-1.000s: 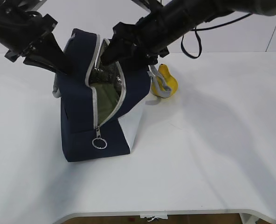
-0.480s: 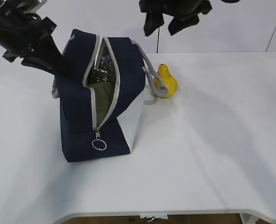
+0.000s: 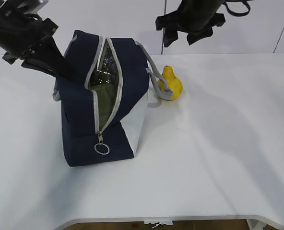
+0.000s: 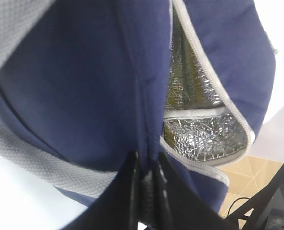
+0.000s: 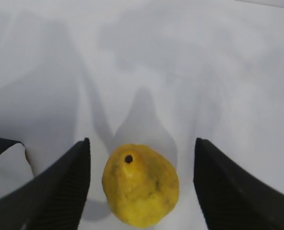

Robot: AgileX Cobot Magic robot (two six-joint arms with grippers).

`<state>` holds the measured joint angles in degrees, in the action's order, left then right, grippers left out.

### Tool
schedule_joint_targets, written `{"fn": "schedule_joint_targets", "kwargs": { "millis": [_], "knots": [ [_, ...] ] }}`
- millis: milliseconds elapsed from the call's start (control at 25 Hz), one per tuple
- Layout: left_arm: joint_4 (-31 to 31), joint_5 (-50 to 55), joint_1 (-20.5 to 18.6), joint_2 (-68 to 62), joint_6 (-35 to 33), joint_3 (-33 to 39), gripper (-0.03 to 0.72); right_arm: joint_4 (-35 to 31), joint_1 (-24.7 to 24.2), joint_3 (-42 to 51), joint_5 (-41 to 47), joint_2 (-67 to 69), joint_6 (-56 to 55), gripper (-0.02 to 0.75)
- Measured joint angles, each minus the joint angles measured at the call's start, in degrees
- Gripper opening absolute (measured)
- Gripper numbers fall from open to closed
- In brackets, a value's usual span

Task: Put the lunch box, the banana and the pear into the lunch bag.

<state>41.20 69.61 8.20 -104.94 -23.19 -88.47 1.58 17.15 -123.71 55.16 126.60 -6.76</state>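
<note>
one lunch bag [image 3: 79, 110], one pear [image 3: 172, 86], two tools, left tool [image 4: 146, 184], right tool [image 5: 141, 182]

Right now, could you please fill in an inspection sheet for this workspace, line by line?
Surface: white table, bare in front.
Lunch bag: stands upright, zipper open, foil lining showing.
Lunch box: something green shows low in the bag's opening; cannot confirm what it is.
Banana: not seen.
Pear: on the table right of the bag, beside a grey handle.
Clutter: nothing seen.
Left gripper: shut on the bag's navy fabric, holding its left side.
Right gripper: open, above the pear, fingers either side, not touching.
Cables: black cable on the right arm.
Surroundings: white wall behind.
</note>
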Motion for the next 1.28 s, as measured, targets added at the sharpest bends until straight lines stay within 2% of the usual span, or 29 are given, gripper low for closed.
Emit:
{"fn": "schedule_joint_targets", "kwargs": {
  "millis": [120,440,1280],
  "knots": [
    [0.00,0.00,0.00,0.00,0.00,0.00,0.015,0.08,-0.26,0.00,-3.86,2.18,-0.44,0.525],
    [-0.08,0.00,0.00,0.00,0.00,0.00,0.015,-0.51,-0.26,-0.21,-7.40,6.15,-0.67,0.509],
    [-0.21,0.00,0.00,0.00,0.00,0.00,0.014,-1.58,-0.26,-0.21,-7.68,10.37,-0.67,0.508]
  ]
}}
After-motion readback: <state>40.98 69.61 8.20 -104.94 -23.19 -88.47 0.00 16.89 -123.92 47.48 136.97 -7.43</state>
